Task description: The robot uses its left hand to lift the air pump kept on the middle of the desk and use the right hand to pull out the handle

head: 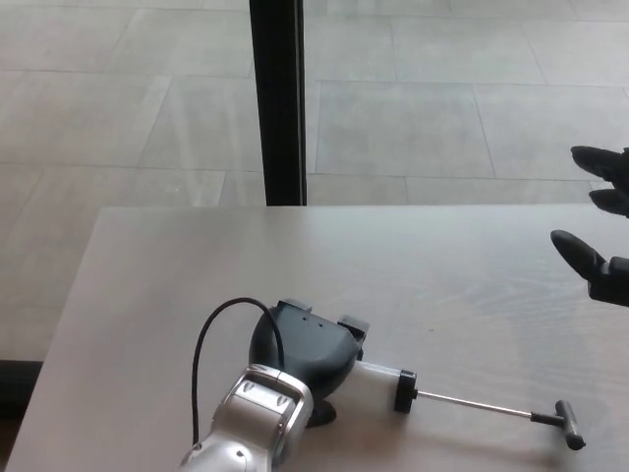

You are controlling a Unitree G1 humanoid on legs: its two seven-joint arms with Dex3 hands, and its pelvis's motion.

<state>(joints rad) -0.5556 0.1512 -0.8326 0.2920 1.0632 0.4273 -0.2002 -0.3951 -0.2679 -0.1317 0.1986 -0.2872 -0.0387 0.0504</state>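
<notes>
Pump [393, 385]: white cylinder ending in a black collar, a thin bright metal rod drawn out to the right, a short black T-handle [569, 424] at its tip. It lay low on the table [442, 265], near the front edge, the rod slanting slightly down to the right. The barrel's left end was hidden inside the left hand.

Left hand [305, 356]: smooth rounded black shell on a silver forearm, a thin black cable looping off its left side. It was at the barrel; parts of two fingers showed apart at the top of the shell, but its fingers were otherwise hard to make out, and so was whether they were open or closed round the barrel.

Right hand [600, 221]: matte black, cut off by the right edge of the picture. Its fingers [578, 252] were spread wide and held nothing. It hovered well apart from the handle, above and behind it.

Table: pale wood grain, flat, matte, rounded far-left corner.

Floor [413, 118]: large grey tiles with darker joints, beyond the table.

Post [276, 98]: black, upright, square-edged, standing behind the far edge of the table, left of centre.
</notes>
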